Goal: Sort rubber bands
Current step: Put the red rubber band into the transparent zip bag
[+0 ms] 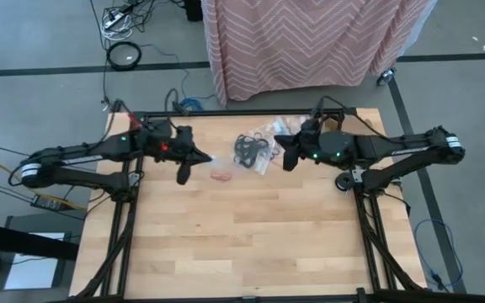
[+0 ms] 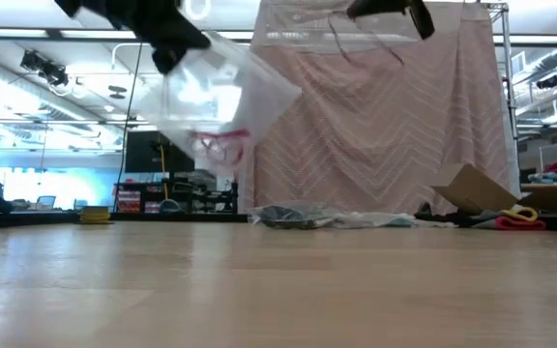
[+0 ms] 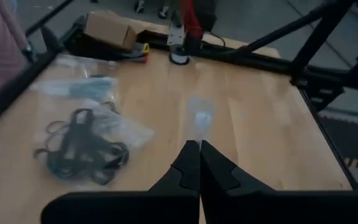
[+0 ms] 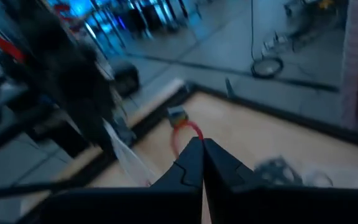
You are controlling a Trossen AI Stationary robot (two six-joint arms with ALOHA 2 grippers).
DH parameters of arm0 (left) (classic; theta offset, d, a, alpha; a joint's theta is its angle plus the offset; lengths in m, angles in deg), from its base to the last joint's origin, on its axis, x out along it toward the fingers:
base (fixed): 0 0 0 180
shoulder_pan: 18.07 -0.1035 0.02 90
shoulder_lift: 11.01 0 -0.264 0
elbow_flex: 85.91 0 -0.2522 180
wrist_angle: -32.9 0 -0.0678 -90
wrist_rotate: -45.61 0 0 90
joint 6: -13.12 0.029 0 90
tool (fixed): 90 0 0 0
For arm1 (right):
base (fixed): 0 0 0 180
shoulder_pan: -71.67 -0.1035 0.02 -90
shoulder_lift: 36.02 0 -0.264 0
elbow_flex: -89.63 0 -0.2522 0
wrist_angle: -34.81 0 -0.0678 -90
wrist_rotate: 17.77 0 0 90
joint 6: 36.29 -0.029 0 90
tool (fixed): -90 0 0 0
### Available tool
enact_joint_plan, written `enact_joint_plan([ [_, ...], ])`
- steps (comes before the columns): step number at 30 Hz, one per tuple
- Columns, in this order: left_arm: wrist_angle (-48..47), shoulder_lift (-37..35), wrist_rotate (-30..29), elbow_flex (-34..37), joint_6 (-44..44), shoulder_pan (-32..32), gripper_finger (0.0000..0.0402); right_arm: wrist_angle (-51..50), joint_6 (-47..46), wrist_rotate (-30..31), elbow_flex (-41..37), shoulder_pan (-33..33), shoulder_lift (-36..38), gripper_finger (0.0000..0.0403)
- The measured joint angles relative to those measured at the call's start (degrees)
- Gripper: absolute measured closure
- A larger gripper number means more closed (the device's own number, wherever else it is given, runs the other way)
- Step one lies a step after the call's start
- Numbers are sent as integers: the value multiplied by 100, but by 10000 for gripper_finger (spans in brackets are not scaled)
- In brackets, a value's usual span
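- Over the counter's (image 1: 242,244) far half, the left gripper (image 1: 183,174) hangs clenched on a clear bag (image 2: 216,101) with red rubber bands (image 2: 222,147) inside.
- Black rubber bands (image 1: 253,151) lie between both arms, just beside the right gripper (image 1: 286,160).
- That right gripper is clamped shut on a red rubber band, and looks nearer to them.

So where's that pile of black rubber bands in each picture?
High view: black rubber bands in the table's far middle.
Low view: low dark heap at the far edge.
Left wrist view: big dark tangle.
Right wrist view: blurred clump, probably.
Shared landmark: pink zigzag cloth.
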Motion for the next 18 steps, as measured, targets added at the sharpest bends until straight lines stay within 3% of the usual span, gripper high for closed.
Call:
enact_joint_plan([
  [8, 1905, 784, 493, 421, -714, 0, 401, 980, 488, -103, 4, -5, -206, 403],
  [18, 2575, 1297, 799, 418, -913, 0, 401, 1446, 444, -294, 7, -3, -630, 403],
])
